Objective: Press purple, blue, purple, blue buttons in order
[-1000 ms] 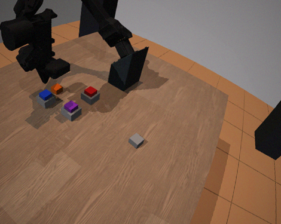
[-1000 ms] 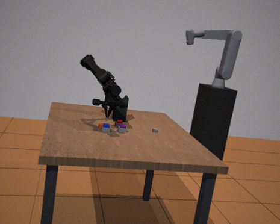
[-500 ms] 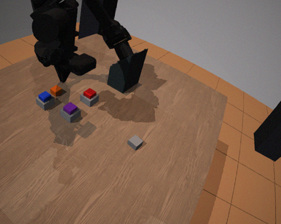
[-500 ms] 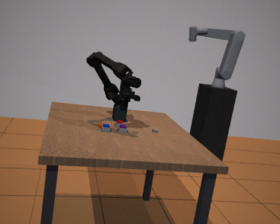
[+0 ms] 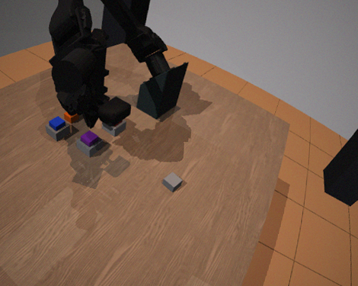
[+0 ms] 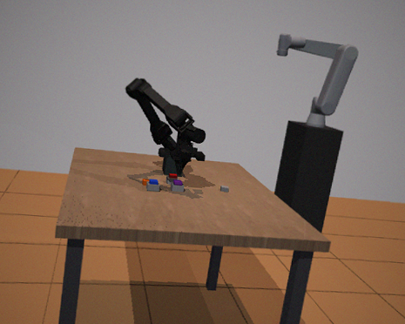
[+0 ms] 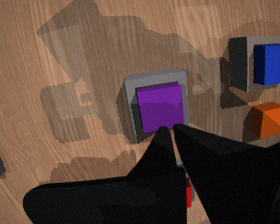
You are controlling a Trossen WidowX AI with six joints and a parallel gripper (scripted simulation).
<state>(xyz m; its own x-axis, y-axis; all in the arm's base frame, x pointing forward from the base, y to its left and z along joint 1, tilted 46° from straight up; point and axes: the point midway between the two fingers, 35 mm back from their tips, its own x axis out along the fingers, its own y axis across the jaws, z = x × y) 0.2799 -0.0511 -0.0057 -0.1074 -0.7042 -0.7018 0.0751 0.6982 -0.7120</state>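
Purple button (image 5: 89,137) (image 6: 177,183) (image 7: 161,107), square and raised on grey, apparently unpressed.

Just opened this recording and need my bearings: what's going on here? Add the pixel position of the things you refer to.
A black robot arm (image 5: 74,64) (image 6: 158,103) holds its closed, empty black pincer (image 5: 91,125) (image 7: 170,132) near the square purple push-button (image 5: 89,137) (image 6: 177,183) (image 7: 161,107) on its grey base. The purple button stands raised, and no press is visible. The square blue button (image 5: 57,123) (image 6: 153,182) (image 7: 268,64) also stands raised beside it. The small orange block (image 5: 71,117) (image 6: 145,182) (image 7: 266,120) sits near the blue one, untouched.
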